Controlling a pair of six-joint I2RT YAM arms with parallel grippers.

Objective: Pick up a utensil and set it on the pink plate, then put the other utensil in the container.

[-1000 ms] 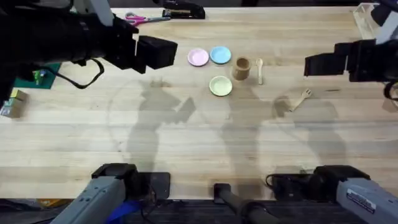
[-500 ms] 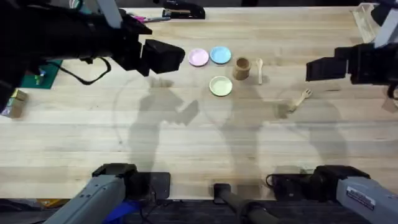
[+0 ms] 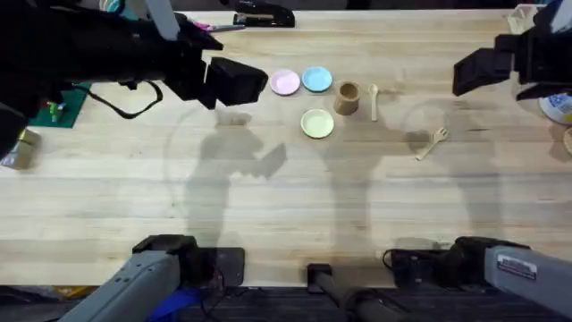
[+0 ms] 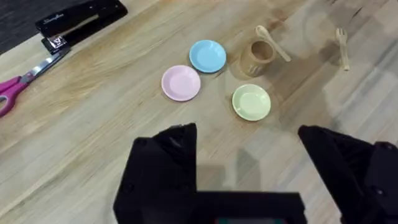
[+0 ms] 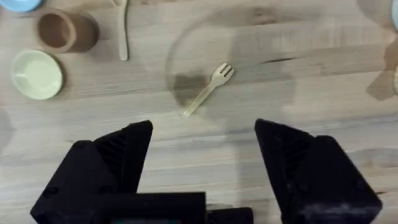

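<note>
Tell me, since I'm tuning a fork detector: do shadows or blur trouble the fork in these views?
Overhead: arm shadows darken the table, and one dark patch lies just beside the fork. Right wrist: a soft shadow touches the fork's handle; the tines read clearly. Left wrist: the fork is small and soft.

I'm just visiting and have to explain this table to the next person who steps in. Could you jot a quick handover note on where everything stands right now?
Left claw: open, holding nothing, hovering near the plates.
Right claw: open, holding nothing, above the fork.
Fork: lying flat on the bare table, apart from the other items.
Spoon: lying on the table just beside the wooden cup, not in it.
Pink plate: nothing on it; it sits next to the blue plate, with the yellow plate nearby.
Done: nothing yet.
Left: set the fork on the pink plate, then put the spoon in the cup.
</note>
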